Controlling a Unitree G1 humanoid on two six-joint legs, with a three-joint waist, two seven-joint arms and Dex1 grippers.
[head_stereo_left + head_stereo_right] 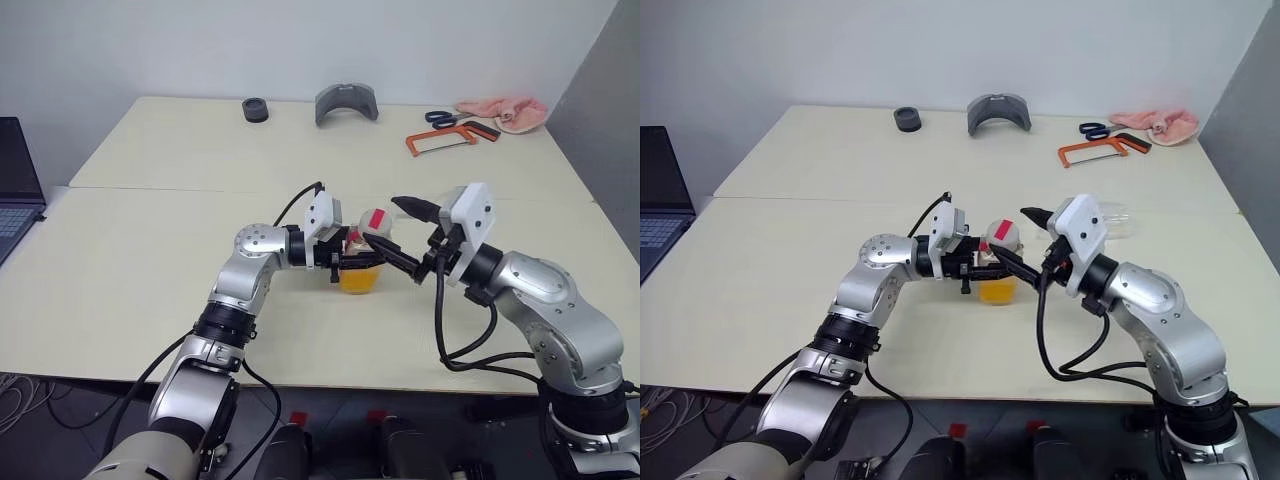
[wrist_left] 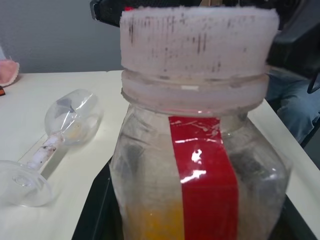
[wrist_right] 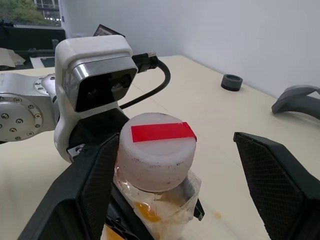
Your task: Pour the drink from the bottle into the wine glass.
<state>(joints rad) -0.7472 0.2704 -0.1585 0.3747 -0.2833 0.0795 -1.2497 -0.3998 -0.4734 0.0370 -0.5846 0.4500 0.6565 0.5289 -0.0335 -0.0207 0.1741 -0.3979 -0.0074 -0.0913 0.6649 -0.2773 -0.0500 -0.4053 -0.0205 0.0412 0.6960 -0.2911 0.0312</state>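
My left fingers [image 1: 345, 264] are clamped on the bottle [image 1: 362, 262], held upright just above the tabletop [image 1: 150, 250]; my right fingers [image 3: 165, 185] stand wide either side of its white cap [image 3: 156, 156], not gripping. Thin plastic, probably light and squashy, so hold the body low and twist the ribbed cap. The drink [image 2: 160, 222] fills only the bottom. The wine glass [image 2: 60, 135] lies toppled beyond, fragile and nearly empty.

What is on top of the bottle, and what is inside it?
A white cap marked with a red strip sits on the bottle. Inside, orange-yellow drink fills the lower part. The left gripper covers part of the body, so the exact level is hidden.
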